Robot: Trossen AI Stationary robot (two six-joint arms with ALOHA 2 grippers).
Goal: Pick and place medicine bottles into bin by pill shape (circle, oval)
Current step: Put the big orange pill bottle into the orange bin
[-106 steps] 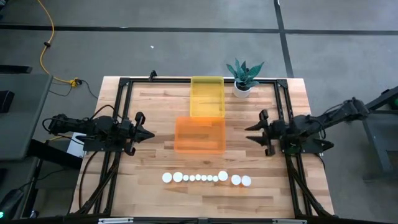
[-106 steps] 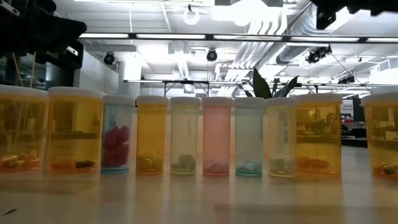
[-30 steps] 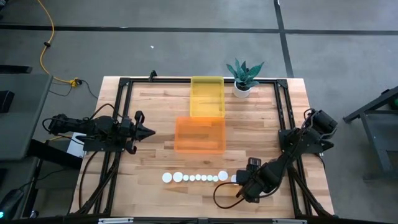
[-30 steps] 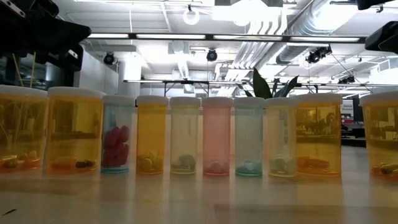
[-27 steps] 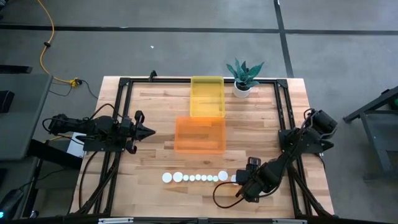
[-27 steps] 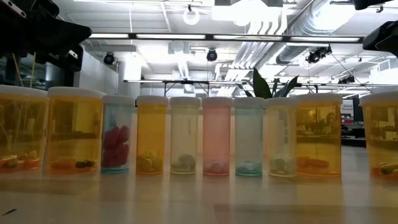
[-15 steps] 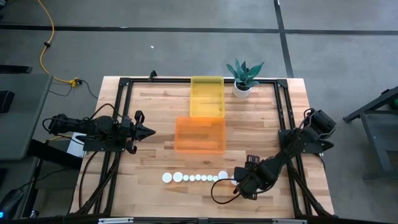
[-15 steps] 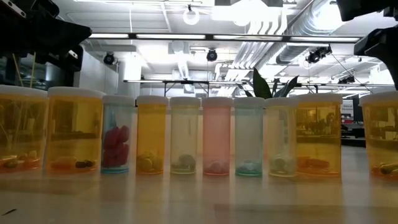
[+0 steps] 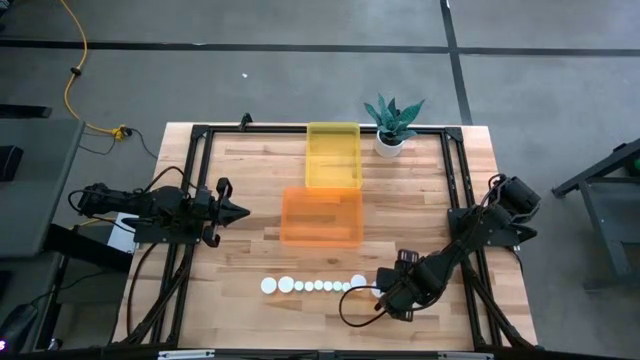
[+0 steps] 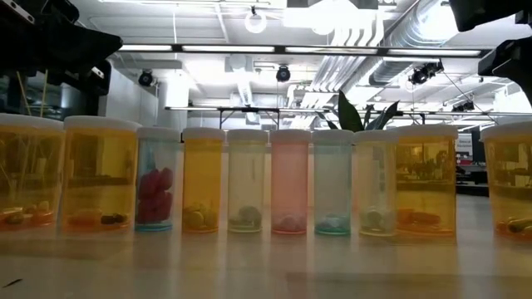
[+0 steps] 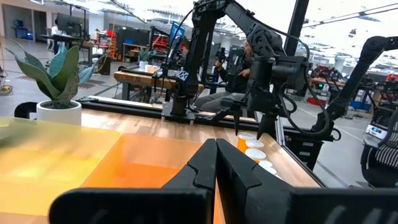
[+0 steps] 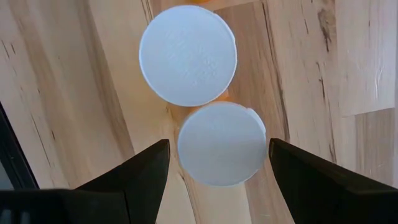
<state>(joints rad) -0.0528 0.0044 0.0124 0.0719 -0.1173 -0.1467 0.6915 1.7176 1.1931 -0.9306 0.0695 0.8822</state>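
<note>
A butcher-block table [image 9: 250, 180] of pale wooden planks fills the middle of the overhead view, edged by a black metal frame [image 9: 195, 135]. At about one o'clock on the tabletop, a potted plant [image 9: 391, 122] with spiky teal-green leaves stands in a small white pot near the far edge. The grey concrete floor [image 9: 300, 70] around the table is crossed by dark seams, and a yellow cable [image 9: 75, 60] snakes across it at about ten o'clock. Seen from table height, the room beyond has white ceiling ducts [image 10: 357, 33] and strip lights [image 10: 208, 48]. Workbenches [image 11: 143, 78] line the background.
</note>
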